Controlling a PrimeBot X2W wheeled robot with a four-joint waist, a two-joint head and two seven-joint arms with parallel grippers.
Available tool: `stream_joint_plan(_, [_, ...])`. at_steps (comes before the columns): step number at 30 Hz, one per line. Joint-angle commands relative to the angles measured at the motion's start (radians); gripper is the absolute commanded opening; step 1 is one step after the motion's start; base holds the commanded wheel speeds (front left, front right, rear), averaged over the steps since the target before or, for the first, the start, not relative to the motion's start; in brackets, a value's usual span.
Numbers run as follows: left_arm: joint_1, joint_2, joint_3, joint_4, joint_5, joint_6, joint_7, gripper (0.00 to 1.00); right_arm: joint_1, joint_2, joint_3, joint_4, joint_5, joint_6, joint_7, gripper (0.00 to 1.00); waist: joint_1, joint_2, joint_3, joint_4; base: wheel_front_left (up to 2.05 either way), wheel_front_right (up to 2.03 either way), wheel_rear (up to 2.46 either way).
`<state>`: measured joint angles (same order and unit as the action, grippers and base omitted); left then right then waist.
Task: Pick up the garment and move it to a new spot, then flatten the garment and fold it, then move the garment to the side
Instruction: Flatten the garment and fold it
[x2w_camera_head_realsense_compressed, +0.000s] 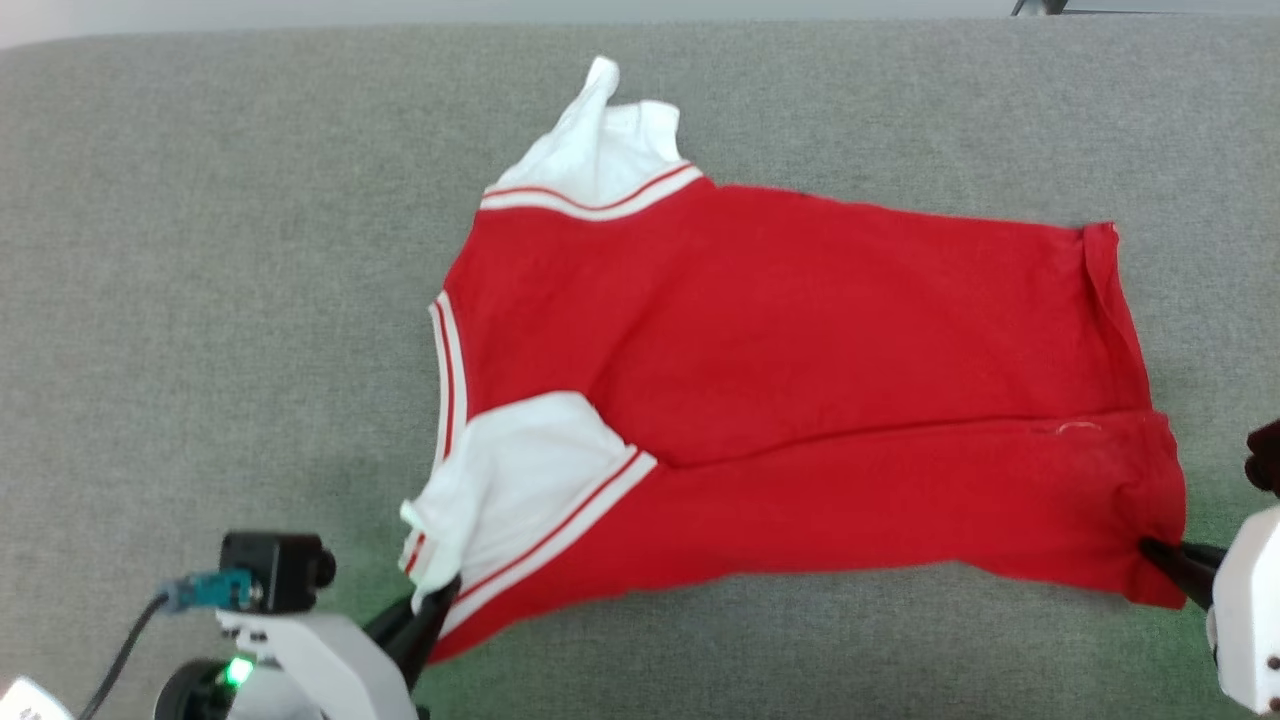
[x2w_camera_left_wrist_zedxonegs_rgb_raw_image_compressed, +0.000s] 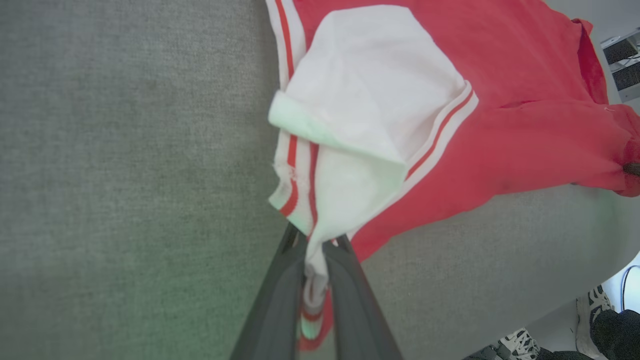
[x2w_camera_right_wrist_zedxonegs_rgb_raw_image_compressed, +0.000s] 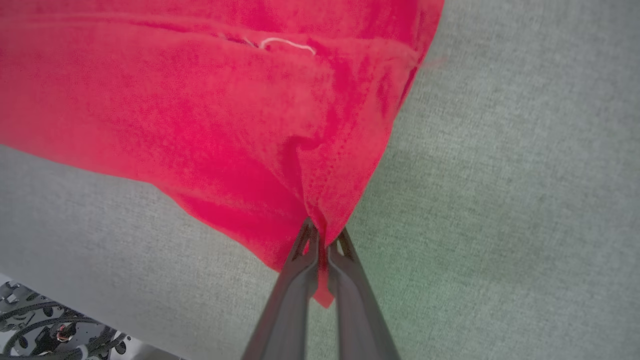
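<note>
Your work surface (x2w_camera_head_realsense_compressed: 200, 300) was a grey woven fabric top that ran the whole width of the head view, with a thin pale strip of room past its far edge. The left wrist view caught a person's sneakers (x2w_camera_left_wrist_zedxonegs_rgb_raw_image_compressed: 517, 342) on the floor off the near edge. In the right wrist view there was some dark scrolly patterned stuff (x2w_camera_right_wrist_zedxonegs_rgb_raw_image_compressed: 45, 325) below the edge, and I couldn't tell what it was.

The garment (x2w_camera_head_realsense_compressed: 800, 330) lay spread over the middle and right of the surface. Its long axis ran side to side in the head view, so the striped neck trim (x2w_camera_head_realsense_compressed: 447, 380) pointed to your left and the hem (x2w_camera_head_realsense_compressed: 1110, 320) to your right. The far white sleeve (x2w_camera_head_realsense_compressed: 600, 140) stuck out away from you, and the near sleeve (x2w_camera_head_realsense_compressed: 520, 470) lay flopped over the red body. A crease ran along the length of the near side, and that near strip looked pulled taut between your two grippers.

Your left gripper (x2w_camera_left_wrist_zedxonegs_rgb_raw_image_compressed: 315, 242) was clamped tight on the bunched white sleeve corner at the near left, with cloth squeezed between its fingers. Your right gripper (x2w_camera_right_wrist_zedxonegs_rgb_raw_image_compressed: 322, 231) was pinched closed on the near hem corner, with a small red tip poking out below the fingers.
</note>
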<state>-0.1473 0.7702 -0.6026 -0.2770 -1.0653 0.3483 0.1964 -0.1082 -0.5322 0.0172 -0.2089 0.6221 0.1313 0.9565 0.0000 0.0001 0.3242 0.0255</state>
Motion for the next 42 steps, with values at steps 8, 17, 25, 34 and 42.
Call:
stream_joint_plan(8, [0.098,0.030,0.021,-0.106,-0.023,0.058,-0.021,0.00,0.079,0.008,-0.045,-0.052,0.007,-0.001,-0.018,0.16,0.0000,-0.0001,-0.005,0.004,0.00,0.00,0.00])
stream_joint_plan(17, [0.020,0.080,0.102,-0.122,0.012,0.082,-0.048,1.00,0.039,0.049,-0.098,-0.107,-0.025,-0.001,-0.110,1.00,0.0000,-0.0001,-0.021,-0.008,0.00,0.00,0.00])
stream_joint_plan(25, [-0.193,0.030,0.188,-0.016,-0.036,0.006,-0.054,1.00,-0.010,0.093,-0.051,-0.123,-0.037,-0.001,-0.168,1.00,0.0000,-0.0001,-0.019,-0.057,0.00,0.00,0.00])
stream_joint_plan(34, [-0.461,-0.006,0.195,0.212,-0.020,-0.090,-0.026,1.00,-0.084,0.143,0.023,-0.101,-0.031,-0.001,-0.234,1.00,0.0000,-0.0001,0.019,-0.157,0.00,0.00,0.00])
stream_joint_plan(42, [-0.774,-0.037,0.111,0.508,0.049,-0.208,0.096,1.00,-0.143,0.189,0.074,-0.095,-0.050,-0.001,-0.335,1.00,0.0000,-0.0001,0.078,-0.244,0.00,0.00,0.00])
